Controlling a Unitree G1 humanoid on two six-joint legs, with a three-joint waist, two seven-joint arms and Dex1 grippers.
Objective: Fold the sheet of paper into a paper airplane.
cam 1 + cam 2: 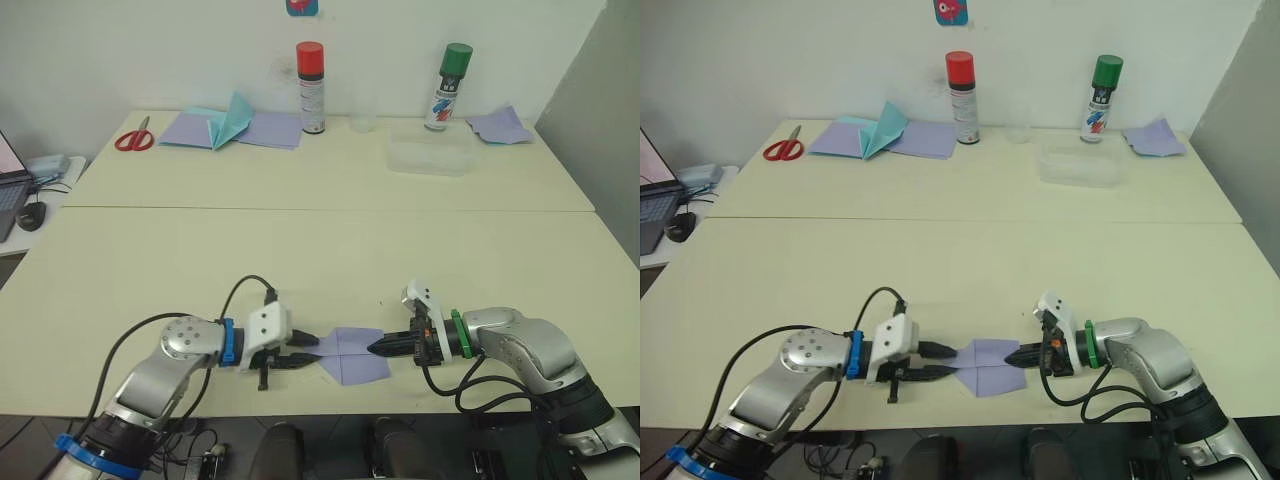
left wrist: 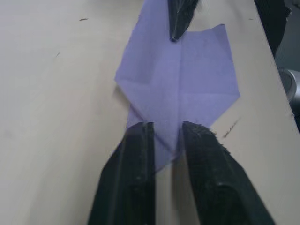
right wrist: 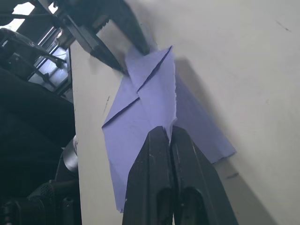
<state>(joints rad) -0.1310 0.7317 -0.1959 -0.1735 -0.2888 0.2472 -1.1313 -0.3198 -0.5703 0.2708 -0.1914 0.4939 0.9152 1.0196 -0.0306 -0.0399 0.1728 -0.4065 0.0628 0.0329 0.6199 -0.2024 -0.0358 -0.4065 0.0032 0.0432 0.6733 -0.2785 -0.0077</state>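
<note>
The lavender sheet of paper (image 1: 352,356) lies flat near the table's front edge. It is folded to a pointed nose on its left end, like a paper airplane's front, with a centre crease (image 2: 179,89). My left gripper (image 1: 309,352) is open, one finger (image 2: 138,140) on each side of the pointed end. From the opposite side my right gripper (image 1: 377,348) is shut, and its tips (image 3: 168,133) pinch the centre crease at the paper's right part. The two grippers face each other across the sheet.
At the back of the table stand a red-capped spray can (image 1: 311,88) and a green-capped one (image 1: 449,87). There too are red scissors (image 1: 134,138), flat lavender sheets with a teal piece (image 1: 228,127), a clear container (image 1: 432,157) and a rumpled scrap (image 1: 500,126).
</note>
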